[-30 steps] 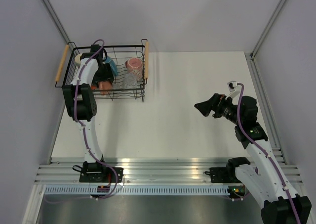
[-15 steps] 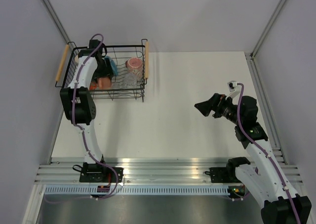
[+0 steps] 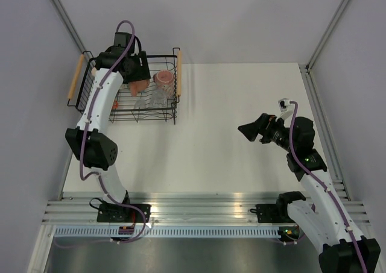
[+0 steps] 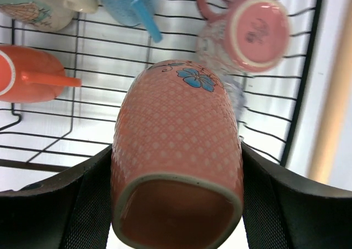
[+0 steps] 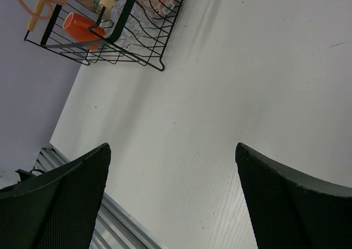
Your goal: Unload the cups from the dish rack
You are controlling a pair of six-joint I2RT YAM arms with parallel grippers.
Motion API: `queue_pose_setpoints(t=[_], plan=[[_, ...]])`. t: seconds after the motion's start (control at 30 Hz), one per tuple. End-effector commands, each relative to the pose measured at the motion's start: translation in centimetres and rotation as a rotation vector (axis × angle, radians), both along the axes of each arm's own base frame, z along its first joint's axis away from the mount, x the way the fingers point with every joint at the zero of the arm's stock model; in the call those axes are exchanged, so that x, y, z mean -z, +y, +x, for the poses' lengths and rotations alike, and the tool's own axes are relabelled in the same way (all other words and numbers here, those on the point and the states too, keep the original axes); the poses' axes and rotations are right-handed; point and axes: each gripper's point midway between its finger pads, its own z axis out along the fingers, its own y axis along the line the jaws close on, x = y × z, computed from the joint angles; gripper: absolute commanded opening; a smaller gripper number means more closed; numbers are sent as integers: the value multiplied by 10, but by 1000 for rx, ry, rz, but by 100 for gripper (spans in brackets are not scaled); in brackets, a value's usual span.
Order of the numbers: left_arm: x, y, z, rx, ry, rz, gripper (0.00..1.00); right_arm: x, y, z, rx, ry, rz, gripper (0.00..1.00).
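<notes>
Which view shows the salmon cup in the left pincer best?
Left wrist: the salmon cup fills the frame, clamped in the left pincer, lattice and blue flower clear. Top external shows only a small patch beside the left arm; right wrist, a sliver at its top-left corner.

A robotics lab test cell: a plain white tabletop (image 3: 229,134) boxed in by pale grey panel walls (image 3: 199,20) on aluminium corner struts (image 3: 330,26), with a white, purple-cabled left arm (image 3: 99,98) and matching right arm (image 3: 313,176) bolted to a ribbed aluminium rail (image 3: 205,202) at its near edge.
</notes>
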Motion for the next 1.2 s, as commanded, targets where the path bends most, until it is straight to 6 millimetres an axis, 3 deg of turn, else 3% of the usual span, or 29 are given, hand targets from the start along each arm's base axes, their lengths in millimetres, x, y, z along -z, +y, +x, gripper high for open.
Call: queue_pose_setpoints(t=[0.0,0.07,0.1,0.17,0.2,0.23,0.27,0.3,0.33,0.37,0.4,0.43,0.57,0.63,0.7,0.73,0.77,0.8,0.83,0.9,0.93,1.17], plan=[[-89,-30,-22,70,-220,-136,2,-7,-3,6,23,-36,-13,98],[-98,-50,-31,143,-246,-201,2,-9,-4,8,35,-46,-4,98],[-112,-74,-47,239,-267,-277,2,-12,-3,7,36,-56,3,98],[-107,-94,-64,317,-255,-330,2,-17,-3,7,36,-80,24,98],[-113,-117,-75,397,-265,-385,2,-20,-1,5,27,-94,35,98],[-131,-124,-93,447,-315,-428,2,-26,2,1,8,-113,54,98],[-111,-142,-109,498,-245,-510,2,-31,5,-1,-9,-143,69,98],[-123,-153,-116,550,-295,-566,2,-35,7,-4,-27,-162,82,98],[-106,-157,-135,570,-258,-617,2,-47,10,-9,-48,-206,112,98],[-108,-169,-154,607,-232,-703,2,-45,18,-18,-112,-210,131,98],[-116,-177,-158,643,-278,-745,2,-48,21,-23,-142,-227,147,98],[-103,-177,-175,647,-258,-775,2,-57,26,-30,-177,-261,179,98],[-87,-201,-215,672,-207,-954,2,-58,39,-57,-301,-289,251,98],[-69,-208,-223,669,-204,-1007,2,-67,46,-72,-360,-344,279,98],[-64,-213,-234,653,-189,-1082,2,-63,52,-81,-392,-333,296,98],[-40,-215,-238,631,-145,-1106,2,-63,60,-90,-435,-335,306,98],[-51,-219,-243,656,-179,-1179,2,-60,64,-94,-454,-328,311,98],[-46,-221,-244,645,-171,-1206,2,-59,72,-103,-491,-322,324,97],[-24,-221,-247,611,-132,-1222,2,-57,77,-105,-509,-320,330,96],[-23,-223,-247,590,-144,-1271,2,-57,88,-117,-562,-320,340,93],[-14,-222,-248,573,-137,-1278,2,-52,91,-115,-562,-306,338,92],[-11,-232,-254,607,-118,-1357,2,-26,113,-110,-577,-241,277,89]])
